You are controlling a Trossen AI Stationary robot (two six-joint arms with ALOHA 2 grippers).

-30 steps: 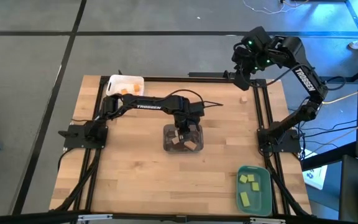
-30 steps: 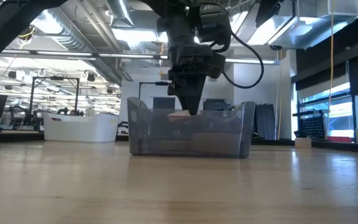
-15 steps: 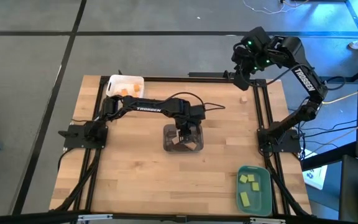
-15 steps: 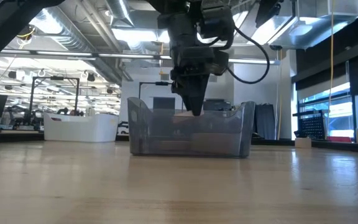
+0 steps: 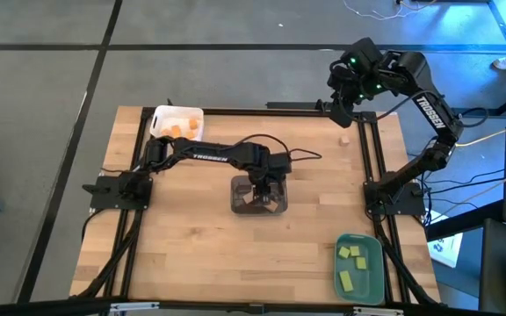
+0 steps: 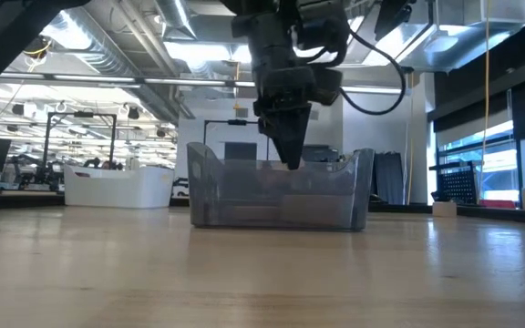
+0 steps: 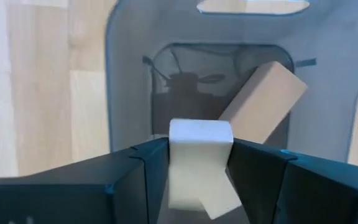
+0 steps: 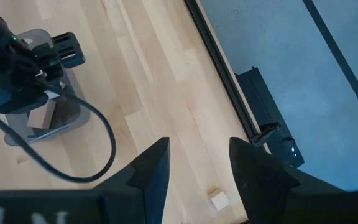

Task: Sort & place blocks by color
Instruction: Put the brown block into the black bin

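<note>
My left gripper (image 5: 264, 186) points down into the grey tray (image 5: 246, 204) at the table's middle, shut on a pale tan block (image 7: 200, 158). In the low view its fingertips (image 6: 292, 160) stand below the tray's rim (image 6: 281, 157). A tan bar (image 7: 263, 102) lies slanted on the tray's floor beneath. My right gripper (image 8: 199, 167) hangs open high over the table's far right corner, holding nothing. A single tan block (image 5: 345, 138) lies on the table below it. My left gripper pinches the tan block by two opposite sides (image 7: 174, 163) between its two fingers. The fingers come from above, pointing steeply down into the grey tray. The block sits clear of the tan bar below it, and its lower end looks slightly skewed.
A white tray (image 5: 163, 114) with orange blocks stands at the far left corner. A teal tray (image 5: 372, 272) with yellow-green blocks stands at the near right corner. Black rails run along the table's left and right sides. Bare wood lies around the grey tray.
My left gripper has swung a little toward the table's right edge above the grey tray and rolled slightly about its own axis. It has stayed low inside the tray's walls.
</note>
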